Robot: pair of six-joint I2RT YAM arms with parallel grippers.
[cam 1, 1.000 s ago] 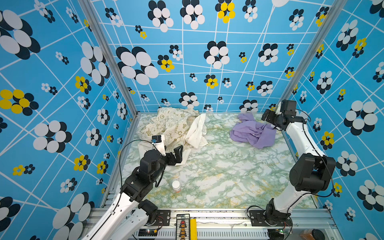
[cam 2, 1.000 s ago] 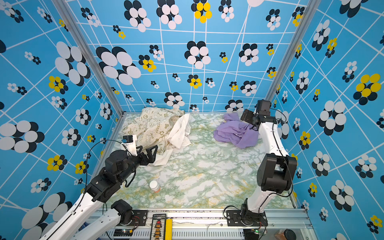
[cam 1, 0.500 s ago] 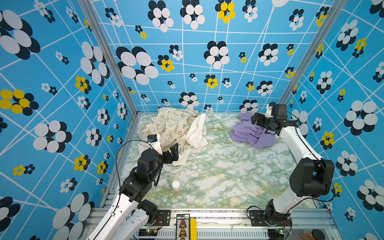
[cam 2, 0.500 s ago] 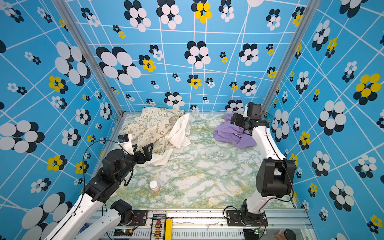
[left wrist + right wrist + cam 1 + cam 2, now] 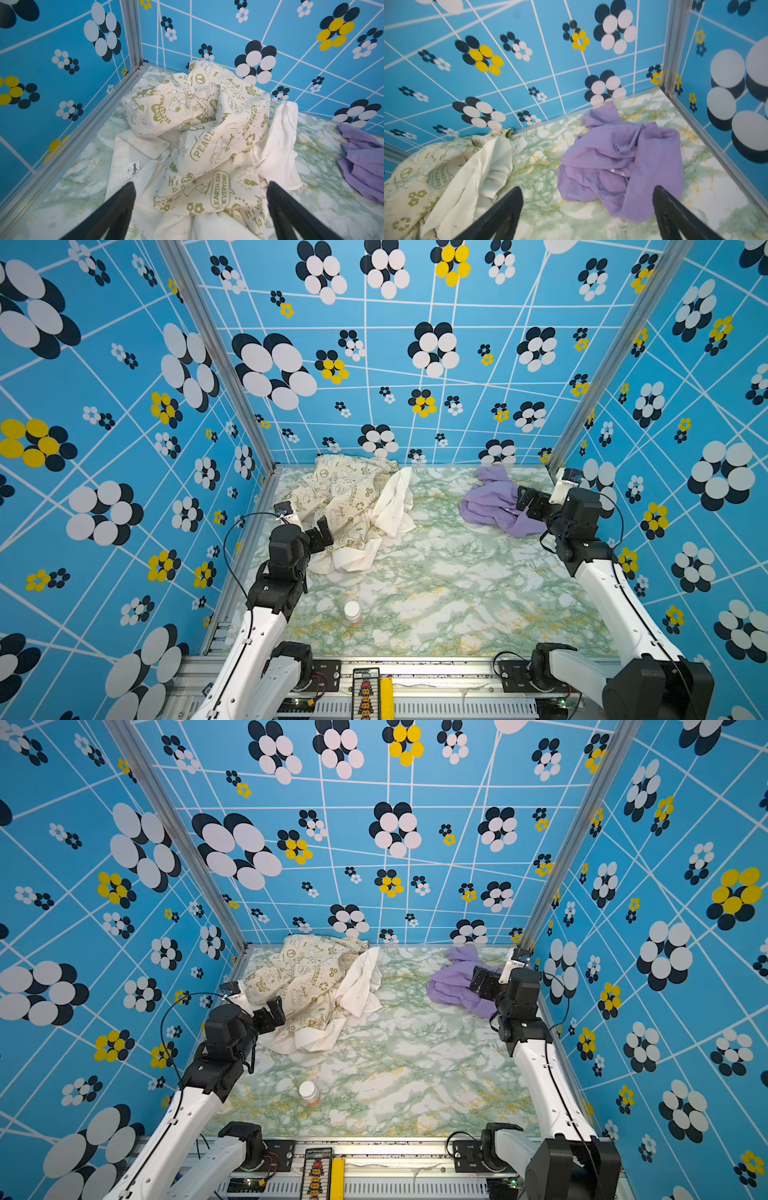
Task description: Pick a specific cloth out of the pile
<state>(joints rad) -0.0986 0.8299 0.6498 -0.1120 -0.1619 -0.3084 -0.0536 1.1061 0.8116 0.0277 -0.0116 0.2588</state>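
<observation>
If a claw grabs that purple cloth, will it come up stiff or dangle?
Probably dangle: the purple cloth lies in soft crumpled folds, so it looks thin and floppy, and likely weighs little. Pushed along the marble table, it would probably bunch up rather than slide whole.

Bright, even light; only faint, soft shadows beside the pile on the tabletop. Both top views are sharp, wall lines bowing toward the edges. The right wrist view is slightly blurred, the left crisp.
</observation>
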